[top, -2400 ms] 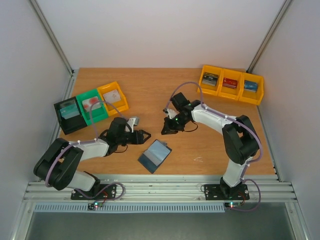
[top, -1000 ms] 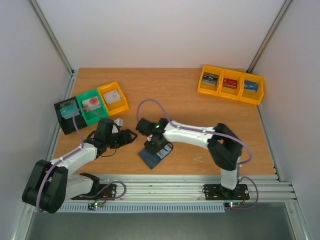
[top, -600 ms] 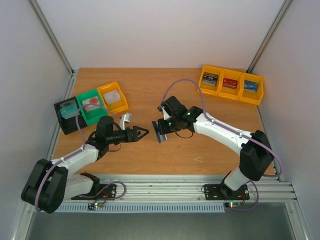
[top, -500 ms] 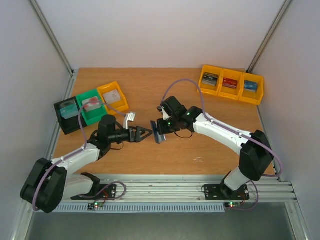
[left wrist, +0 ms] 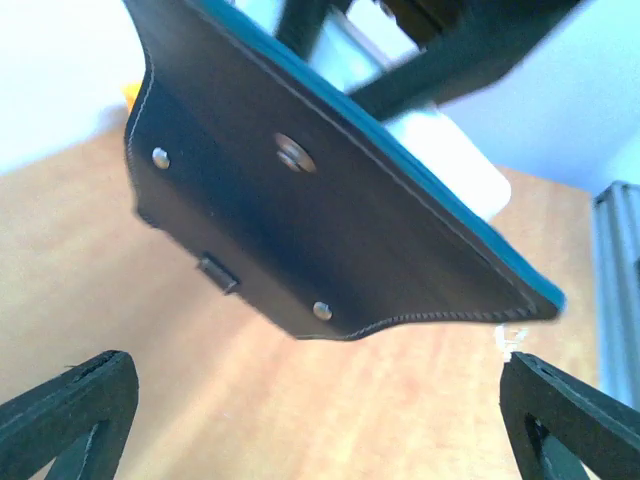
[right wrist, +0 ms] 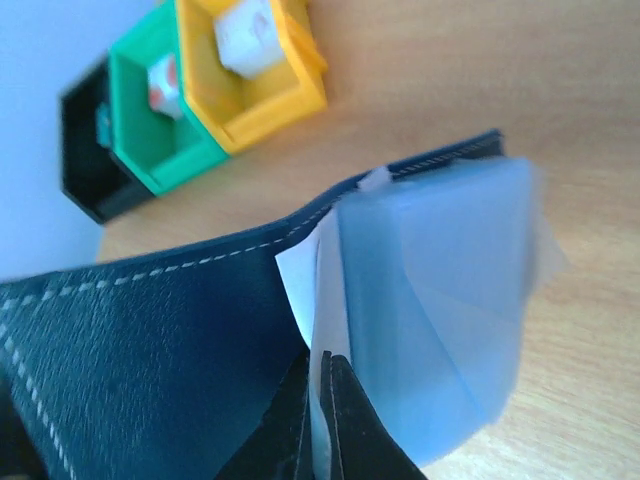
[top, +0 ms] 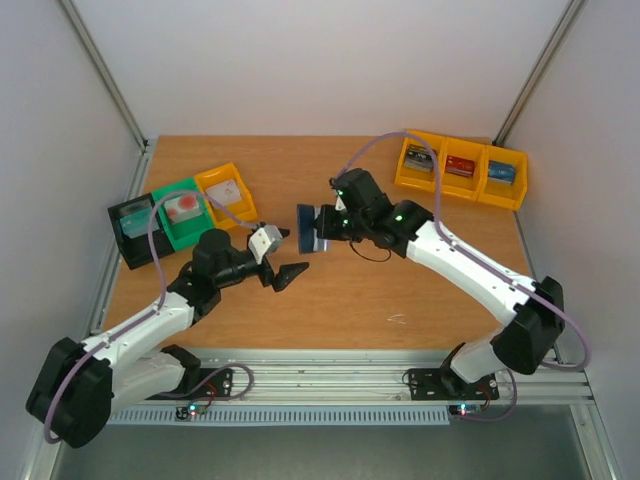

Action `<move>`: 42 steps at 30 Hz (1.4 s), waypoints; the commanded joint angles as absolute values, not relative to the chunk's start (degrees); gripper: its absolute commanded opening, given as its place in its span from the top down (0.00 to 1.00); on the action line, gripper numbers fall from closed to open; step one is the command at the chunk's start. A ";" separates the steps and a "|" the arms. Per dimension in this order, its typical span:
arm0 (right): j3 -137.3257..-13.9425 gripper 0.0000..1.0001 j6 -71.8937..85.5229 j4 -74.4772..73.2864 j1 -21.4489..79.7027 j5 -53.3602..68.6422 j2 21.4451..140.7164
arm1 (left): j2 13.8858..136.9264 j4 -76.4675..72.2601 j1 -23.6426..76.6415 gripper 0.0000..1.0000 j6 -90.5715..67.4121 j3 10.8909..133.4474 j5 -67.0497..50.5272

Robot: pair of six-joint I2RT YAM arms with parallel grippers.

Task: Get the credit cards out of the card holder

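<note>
The navy card holder [top: 311, 228] hangs above the table's middle, with my right gripper [top: 327, 227] shut on its edge. In the right wrist view that gripper [right wrist: 322, 392] pinches a thin white sheet between the navy cover [right wrist: 150, 340] and the pale blue lining [right wrist: 440, 300]. I cannot tell whether that sheet is one of the credit cards. My left gripper [top: 289, 252] stands wide open just below and left of the holder, touching nothing. From the left wrist, the holder's dark outer side [left wrist: 320, 210] with metal studs fills the top, and the gripper [left wrist: 315, 375] spans the bare table.
Black [top: 134, 232], green [top: 181, 213] and yellow [top: 226, 194] bins stand at the left, each with a card-like piece inside. A row of three yellow bins [top: 461, 168] with small items sits at the back right. Walls and metal posts close in the table.
My right gripper closed on the card holder at the table's front, lifted it and carried it up and back. My left gripper opened wide and rose and turned to the left of it.
</note>
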State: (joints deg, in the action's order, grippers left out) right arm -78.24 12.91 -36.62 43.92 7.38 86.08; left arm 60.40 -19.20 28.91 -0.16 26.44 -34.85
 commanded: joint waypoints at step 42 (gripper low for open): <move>-87.53 0.20 -13.08 -26.72 40.02 30.65 69.68 | 48.00 -20.28 21.28 1.00 -39.24 49.54 -37.58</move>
State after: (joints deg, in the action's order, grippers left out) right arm -88.16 -6.02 -31.53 40.80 15.05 72.18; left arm 52.58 -15.29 23.07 -21.71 46.46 -23.31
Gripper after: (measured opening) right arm 0.803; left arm 0.033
